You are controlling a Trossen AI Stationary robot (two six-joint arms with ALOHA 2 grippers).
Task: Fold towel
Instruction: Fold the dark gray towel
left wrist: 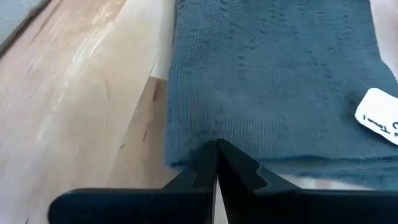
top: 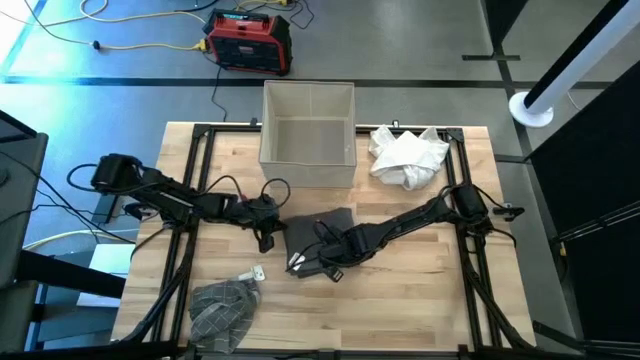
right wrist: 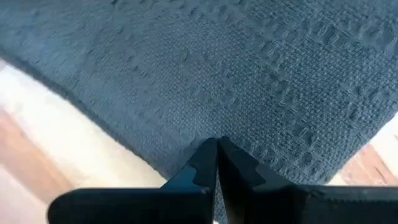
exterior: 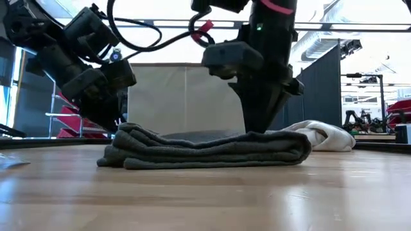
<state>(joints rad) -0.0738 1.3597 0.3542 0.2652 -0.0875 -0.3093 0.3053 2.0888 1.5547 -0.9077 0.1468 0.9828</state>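
Seemingly both claws, left claw and right claw, pinch the dark towel's edges.

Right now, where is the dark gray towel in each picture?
High view: dark gray towel at table centre, between both arms.
Low view: folded stack across the middle, on the wood.
Left wrist view: fills the upper right; white tag on it.
Right wrist view: covers most of the picture.
Shared landmark: the wooden table.
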